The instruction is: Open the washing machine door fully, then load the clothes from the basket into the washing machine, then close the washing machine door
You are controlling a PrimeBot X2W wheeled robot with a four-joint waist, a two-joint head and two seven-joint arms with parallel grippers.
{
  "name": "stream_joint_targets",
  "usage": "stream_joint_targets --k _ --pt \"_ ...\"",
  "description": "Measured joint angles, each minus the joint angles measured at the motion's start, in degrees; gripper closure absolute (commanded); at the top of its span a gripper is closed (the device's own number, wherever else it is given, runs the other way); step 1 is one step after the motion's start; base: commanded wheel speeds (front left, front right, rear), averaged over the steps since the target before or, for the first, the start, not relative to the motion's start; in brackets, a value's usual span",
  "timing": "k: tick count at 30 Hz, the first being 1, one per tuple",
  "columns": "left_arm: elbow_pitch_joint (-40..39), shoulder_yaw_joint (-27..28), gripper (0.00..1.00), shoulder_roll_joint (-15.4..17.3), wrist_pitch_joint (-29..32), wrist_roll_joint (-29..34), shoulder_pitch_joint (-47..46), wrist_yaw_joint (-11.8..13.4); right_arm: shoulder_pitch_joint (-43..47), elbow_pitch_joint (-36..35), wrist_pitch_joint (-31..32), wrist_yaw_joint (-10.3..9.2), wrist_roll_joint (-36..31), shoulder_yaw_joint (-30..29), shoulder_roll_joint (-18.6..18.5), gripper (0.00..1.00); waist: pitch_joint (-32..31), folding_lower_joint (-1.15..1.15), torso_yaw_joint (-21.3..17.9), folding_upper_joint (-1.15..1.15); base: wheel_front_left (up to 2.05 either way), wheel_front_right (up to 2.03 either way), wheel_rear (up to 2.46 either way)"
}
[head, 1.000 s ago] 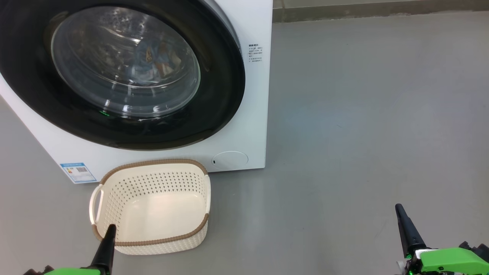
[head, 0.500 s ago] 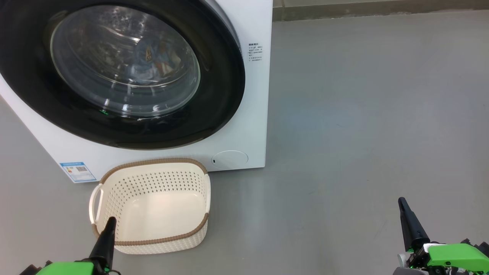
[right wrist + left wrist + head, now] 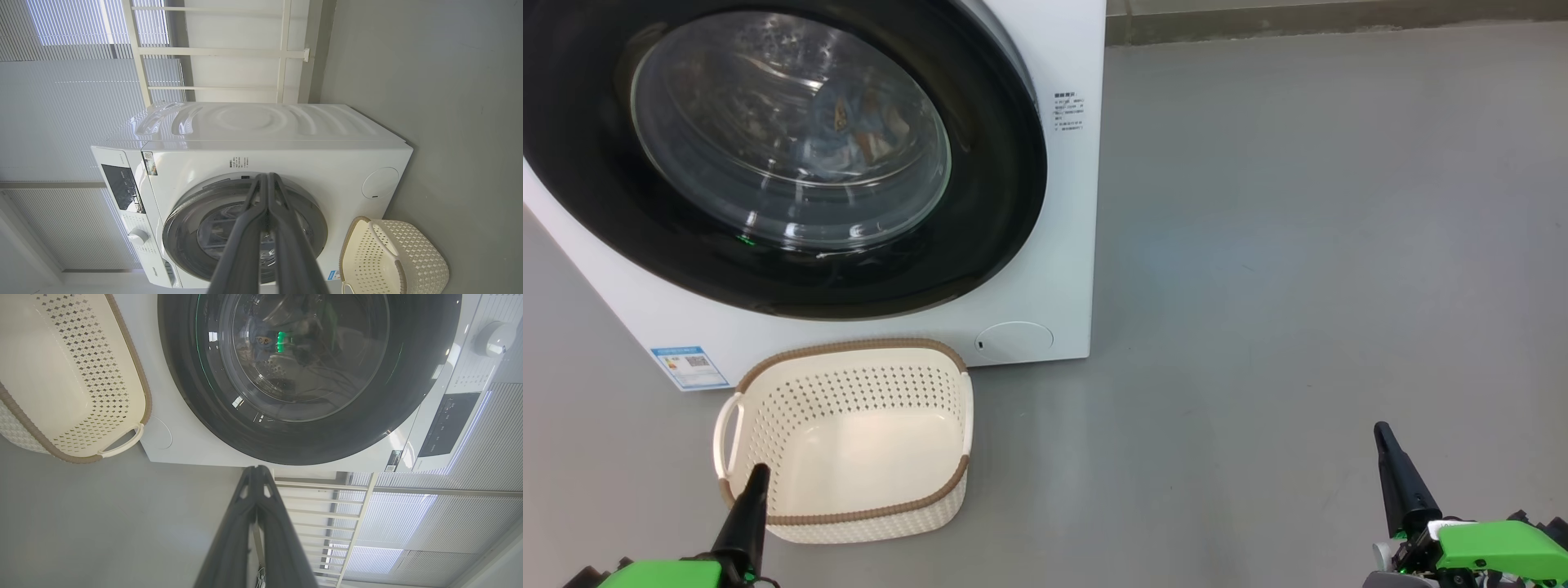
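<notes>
Here basket (image 3: pixel 874 384) sits near left tool (image 3: pixel 760 472), apart.

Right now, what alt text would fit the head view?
The white washing machine has its black-rimmed door shut, blue clothes visible behind the glass. An empty cream basket sits on the grey floor before it. The left gripper and right gripper, both shut, point up from the lower corners.
</notes>
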Motion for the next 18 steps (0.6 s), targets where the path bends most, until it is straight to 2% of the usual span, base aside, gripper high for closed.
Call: stream_joint_targets --k 18 --pt "0.0 0.2 1.0 0.0 0.1 0.0 0.0 0.0 0.0 0.0 0.0 0.0 0.0 0.0 0.0 1.0 0.0 0.0 0.0 0.0 0.0 0.0 0.0"
